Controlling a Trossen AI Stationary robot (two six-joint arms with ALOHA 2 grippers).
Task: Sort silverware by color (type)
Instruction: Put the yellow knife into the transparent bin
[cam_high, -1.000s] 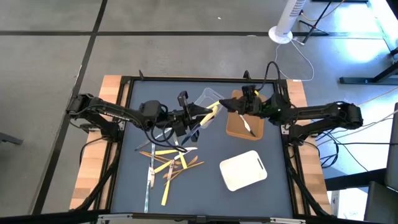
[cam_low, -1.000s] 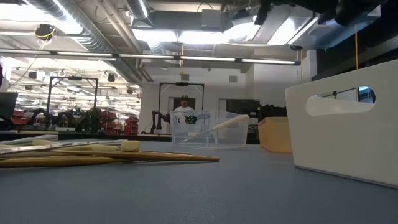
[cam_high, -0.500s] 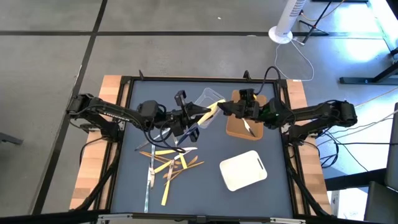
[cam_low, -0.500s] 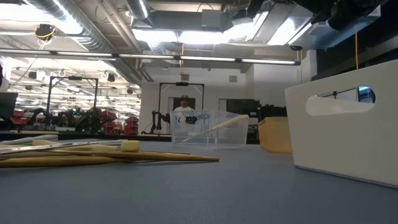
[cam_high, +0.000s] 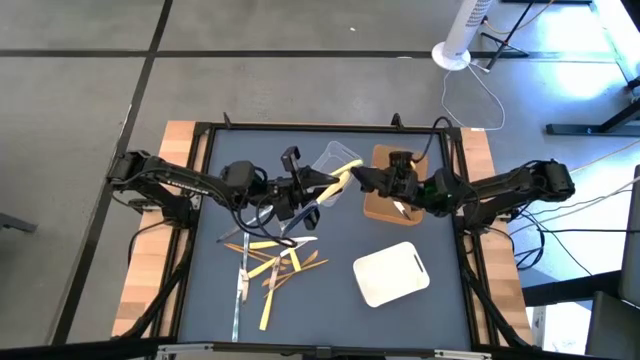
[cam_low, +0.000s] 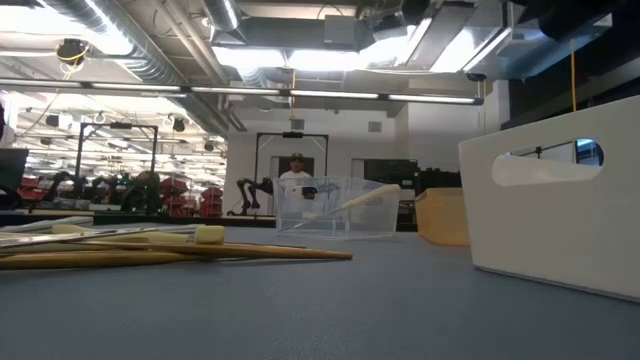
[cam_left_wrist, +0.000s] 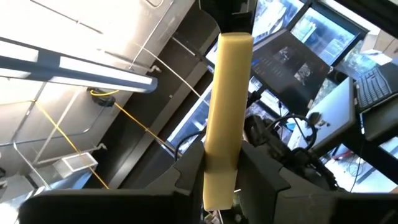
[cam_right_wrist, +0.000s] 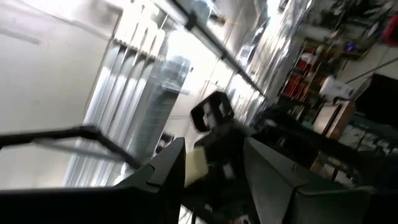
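- Two arms at the table. The left gripper (cam_high: 325, 181) is held above the middle of the table, its fingers (cam_left_wrist: 186, 177) pinching one pale yellow utensil (cam_high: 344, 176) whose free end points toward the right gripper (cam_high: 362, 177).
- The right gripper is just beside that free end, at the near edge of the brown tray (cam_high: 392, 200). Its jaws stand spread, and a pale end shows between them in the right wrist view; contact cannot be told.
- Loose silverware (cam_high: 270, 262) lies in one crossed heap on the dark table (cam_high: 330, 300), on the left arm's side. At least four pale yellow pieces, two or three orange-brown pieces and at least two silver pieces are visible; overlap prevents an exact count.
- Three containers: one clear plastic tub (cam_high: 334, 160), one brown tray, one white tray (cam_high: 391, 273).
- The clear tub shows one pale yellow stick (cam_low: 350, 201) leaning inside it in the low view.
- The brown tray holds one silver piece (cam_high: 398, 205).
- The white tray shows no contents.
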